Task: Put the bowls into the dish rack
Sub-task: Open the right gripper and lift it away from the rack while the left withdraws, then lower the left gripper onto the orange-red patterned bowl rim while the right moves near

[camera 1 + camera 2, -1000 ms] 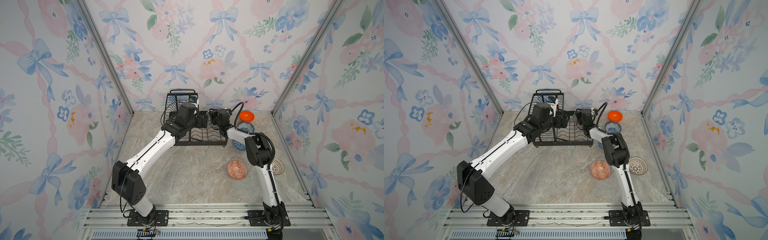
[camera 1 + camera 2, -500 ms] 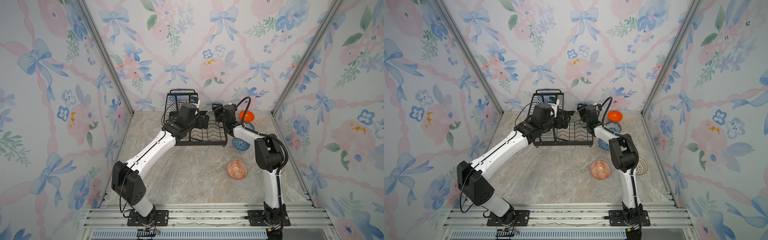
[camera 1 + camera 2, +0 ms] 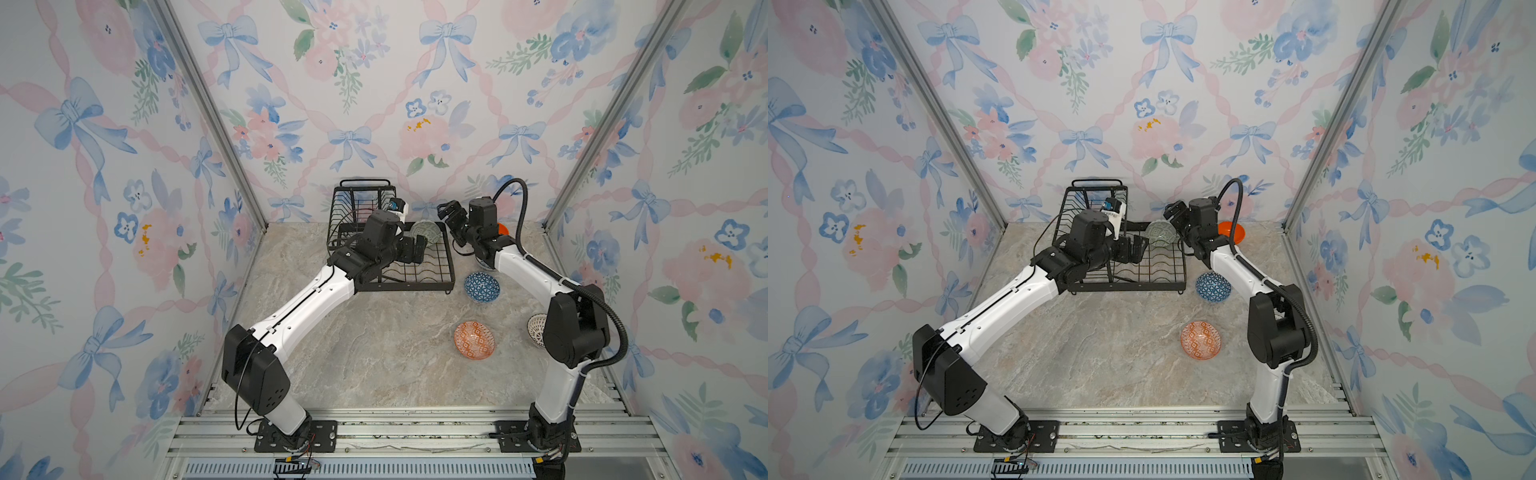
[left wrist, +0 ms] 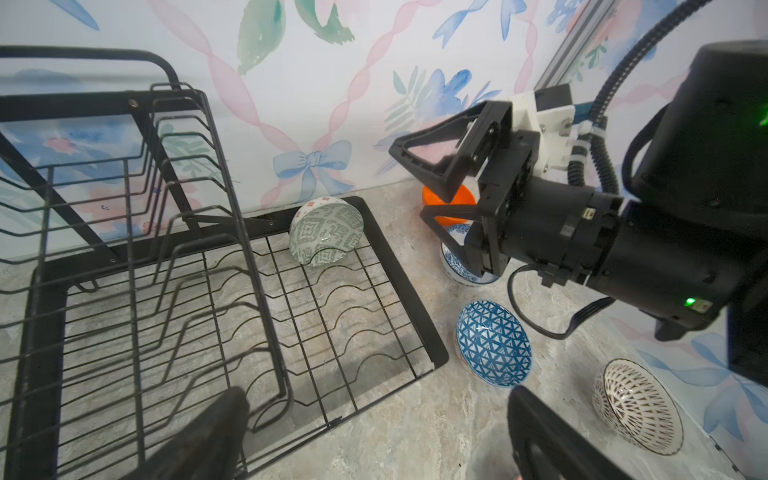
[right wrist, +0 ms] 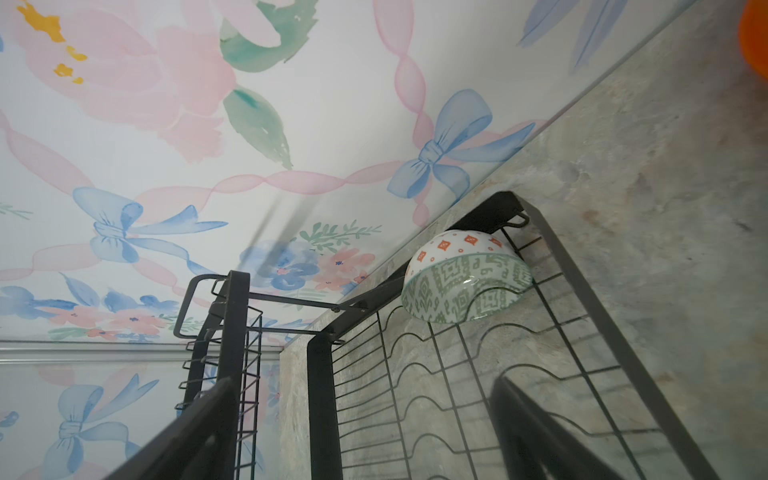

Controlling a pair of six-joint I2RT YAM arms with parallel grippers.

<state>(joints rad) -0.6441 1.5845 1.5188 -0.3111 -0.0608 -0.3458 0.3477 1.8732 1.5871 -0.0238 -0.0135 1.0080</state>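
Note:
The black wire dish rack (image 3: 407, 289) stands at the back of the table. A grey-green patterned bowl (image 3: 426, 231) leans on its side in the rack's far right corner, free of both grippers; the wrist views show it too (image 4: 326, 237) (image 5: 465, 286). My right gripper (image 3: 451, 220) hangs open and empty just right of that corner, above the table. My left gripper (image 3: 417, 251) is open and empty over the rack's flat base. The other bowls lie on the table right of the rack: dark-blue geometric (image 3: 481, 287), orange-white patterned (image 3: 474, 339), plain orange (image 3: 1232, 232).
A white bowl with dark lattice (image 4: 638, 405) leans near the right wall, partly behind my right arm's elbow. A white and blue floral bowl (image 4: 457, 266) sits under my right wrist. The rack's raised basket (image 3: 361, 203) stands at its far left. The back wall is close behind.
My right gripper has opened and drawn back to the right, off the rack. The grey-green bowl now rests alone in the rack's far right corner. My left arm has shifted slightly to the right.

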